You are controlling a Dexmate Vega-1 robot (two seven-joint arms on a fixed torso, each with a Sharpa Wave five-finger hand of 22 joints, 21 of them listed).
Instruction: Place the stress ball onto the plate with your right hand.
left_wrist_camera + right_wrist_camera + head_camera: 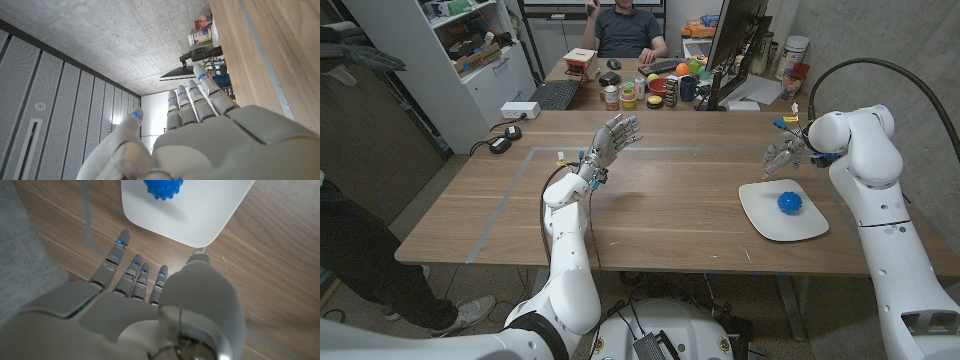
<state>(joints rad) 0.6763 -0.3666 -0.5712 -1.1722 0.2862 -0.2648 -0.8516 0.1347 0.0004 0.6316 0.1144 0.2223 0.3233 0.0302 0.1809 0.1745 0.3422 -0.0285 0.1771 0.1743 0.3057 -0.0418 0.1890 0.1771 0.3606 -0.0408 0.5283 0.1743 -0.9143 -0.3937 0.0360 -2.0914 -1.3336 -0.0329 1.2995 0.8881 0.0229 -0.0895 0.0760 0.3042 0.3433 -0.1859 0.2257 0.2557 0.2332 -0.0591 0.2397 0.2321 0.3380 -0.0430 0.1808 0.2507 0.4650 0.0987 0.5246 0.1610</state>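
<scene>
A blue spiky stress ball (790, 203) lies on the white square plate (765, 218) at the table's right side. The right wrist view has the same ball (164, 188) on the plate (200, 215), just beyond my fingertips. My right hand (781, 154) hovers above the table behind the plate, fingers apart and pointing down, holding nothing. My left hand (611, 139) is raised over the table's middle left with fingers spread and empty; its fingers (197, 102) reach straight out in the left wrist view.
A person sits behind a second table at the back, which carries a monitor (733, 40), keyboard (554, 95), cups and small objects. Tape lines (650, 150) mark a rectangle on the wooden table. A power adapter (501, 144) lies at the far left corner.
</scene>
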